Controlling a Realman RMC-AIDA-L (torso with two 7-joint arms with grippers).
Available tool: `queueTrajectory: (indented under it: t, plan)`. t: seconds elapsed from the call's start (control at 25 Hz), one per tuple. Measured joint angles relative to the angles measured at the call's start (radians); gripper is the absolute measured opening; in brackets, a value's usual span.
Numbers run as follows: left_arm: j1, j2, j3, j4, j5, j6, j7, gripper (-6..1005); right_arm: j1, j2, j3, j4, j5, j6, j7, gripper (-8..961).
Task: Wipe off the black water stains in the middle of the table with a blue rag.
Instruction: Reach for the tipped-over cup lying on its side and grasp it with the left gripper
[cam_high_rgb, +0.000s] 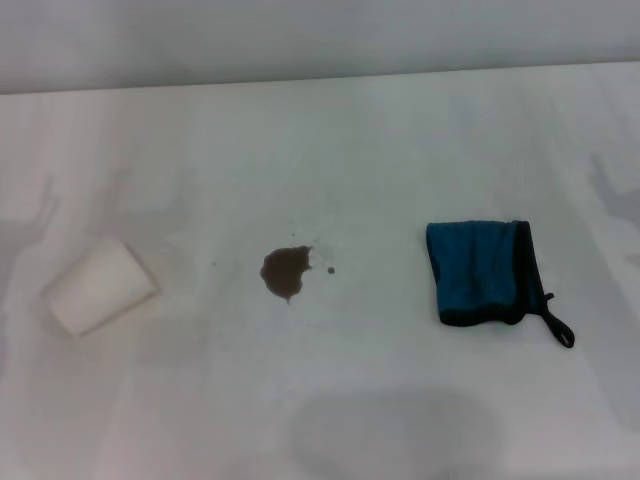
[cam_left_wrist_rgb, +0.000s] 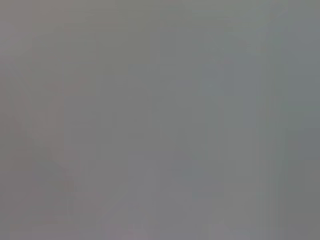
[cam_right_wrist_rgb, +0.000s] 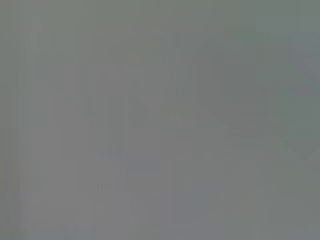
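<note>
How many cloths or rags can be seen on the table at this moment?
1. The blue rag lies flat on the table, on its right side, apart from the black water stains in the middle. Neither wrist view shows anything.

no readable text, no labels, no brands, no numbers on anything in view

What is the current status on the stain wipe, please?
Neither gripper in view. Blue rag lies folded, untouched, right of the black water stains. White cup on its side at left, clear of the path.
</note>
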Motion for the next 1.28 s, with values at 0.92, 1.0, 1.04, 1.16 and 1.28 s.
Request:
queueTrajectory:
  t: [0.92,1.0,1.04,1.16,1.28]
  plan:
    - [-0.315,0.041,0.005,-0.818,0.768,0.027,-1.216,886,0.033,-0.003,0.014,-0.008,0.010,-0.036,-0.001,869]
    - [-0.354,0.071,0.006,-0.858,0.860,0.082,-1.296,886,0.033,-0.003,0.014,-0.010,0.011,-0.037,-0.001,869]
    - [-0.377,0.095,0.006,-0.871,0.917,0.118,-1.340,886,0.033,-0.002,0.014,-0.010,0.011,-0.037,-0.001,869]
    - [-0.438,0.157,0.007,-0.888,1.069,0.201,-1.431,886,0.032,-0.001,0.014,-0.010,0.011,-0.037,-0.001,869]
    - [-0.470,0.178,0.007,-0.906,1.157,0.236,-1.461,885,0.031,-0.001,0.014,-0.009,0.011,-0.037,-0.002,869]
